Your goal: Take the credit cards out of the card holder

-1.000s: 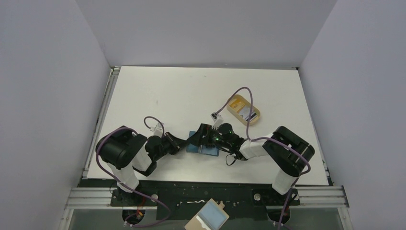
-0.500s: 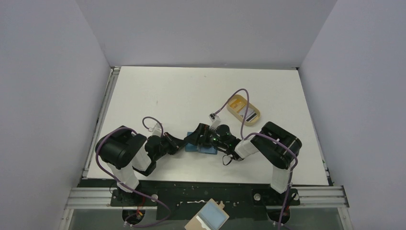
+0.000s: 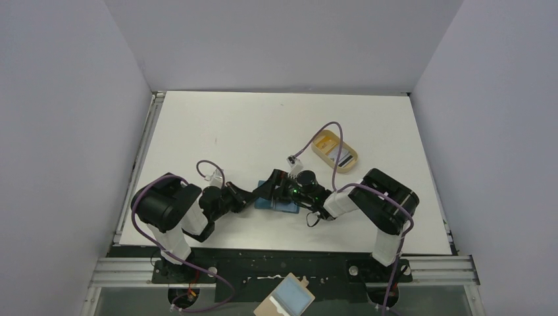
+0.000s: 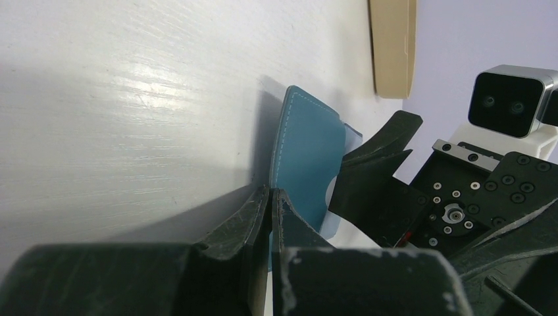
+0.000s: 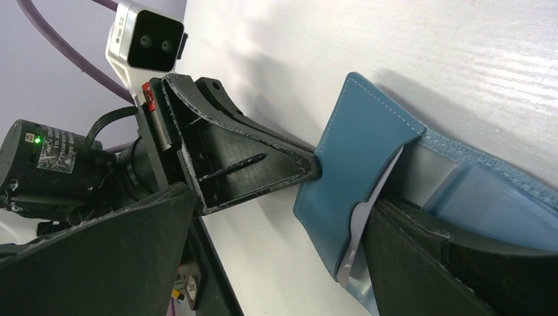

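Right: card holder [image 5: 355,138] lies open on the counter [image 3: 263,125] between the arms. Our left pincer [image 4: 270,195] is closed tight on the flap edge, flap lifted. Our right pincer [image 5: 283,210] stands wide apart, straddling the pocket where a pale credit card [image 5: 358,227] edge shows. We should close on the card alone, not the flap, then pull straight along the pocket.

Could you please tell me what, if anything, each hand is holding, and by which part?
The left hand is shut on the card holder, pinching the edge of its raised flap. The right hand is open, gripping nothing.
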Robot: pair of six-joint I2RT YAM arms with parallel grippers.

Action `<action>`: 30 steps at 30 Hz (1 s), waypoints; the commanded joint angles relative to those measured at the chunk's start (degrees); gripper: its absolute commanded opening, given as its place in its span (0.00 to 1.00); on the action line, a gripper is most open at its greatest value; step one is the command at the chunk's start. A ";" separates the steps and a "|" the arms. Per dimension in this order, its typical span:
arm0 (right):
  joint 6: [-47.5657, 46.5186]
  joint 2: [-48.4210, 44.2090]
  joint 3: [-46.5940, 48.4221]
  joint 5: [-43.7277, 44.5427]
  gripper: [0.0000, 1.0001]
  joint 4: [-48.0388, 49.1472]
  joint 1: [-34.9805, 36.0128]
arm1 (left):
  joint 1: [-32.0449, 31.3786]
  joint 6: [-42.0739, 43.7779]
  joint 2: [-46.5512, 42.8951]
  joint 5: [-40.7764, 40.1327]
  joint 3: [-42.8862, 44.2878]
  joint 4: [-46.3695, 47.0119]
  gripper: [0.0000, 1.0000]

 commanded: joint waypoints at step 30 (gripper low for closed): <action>-1.35 -7.17 -4.52 -0.36 0.47 1.04 -1.72 | -0.78 0.55 -0.62 4.40 0.66 7.47 0.00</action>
